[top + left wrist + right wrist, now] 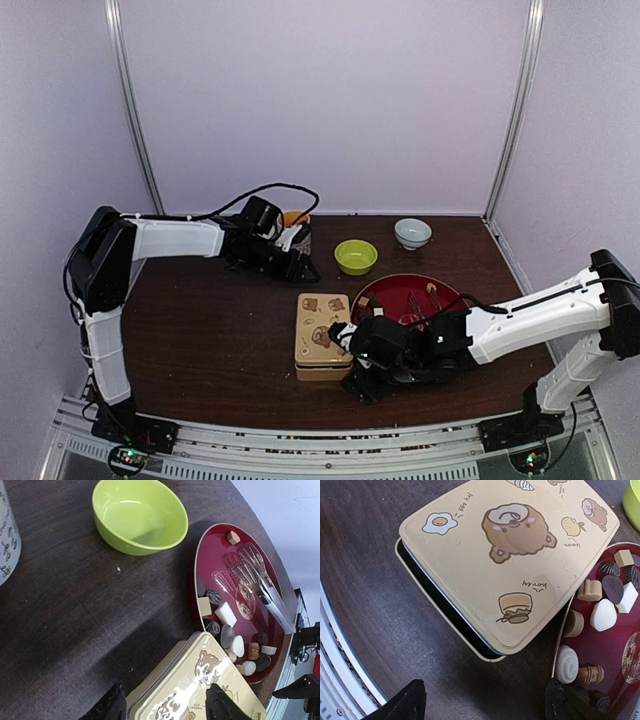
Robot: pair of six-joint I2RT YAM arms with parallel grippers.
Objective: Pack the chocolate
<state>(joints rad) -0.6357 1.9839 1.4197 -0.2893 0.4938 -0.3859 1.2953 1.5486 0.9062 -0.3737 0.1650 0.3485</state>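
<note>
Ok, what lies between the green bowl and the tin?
Nothing: bare dark table between green bowl and tin, clearest in the left wrist view. The red plate lies beside it.

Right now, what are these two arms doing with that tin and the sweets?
Nothing is held yet. The right gripper hangs open at the near corner of the cream tin, whose lid sits askew, leaving a gap. The left gripper, also open, is at the far end of the tin. The chocolates lie on the red plate beside the tin, with tongs.
</note>
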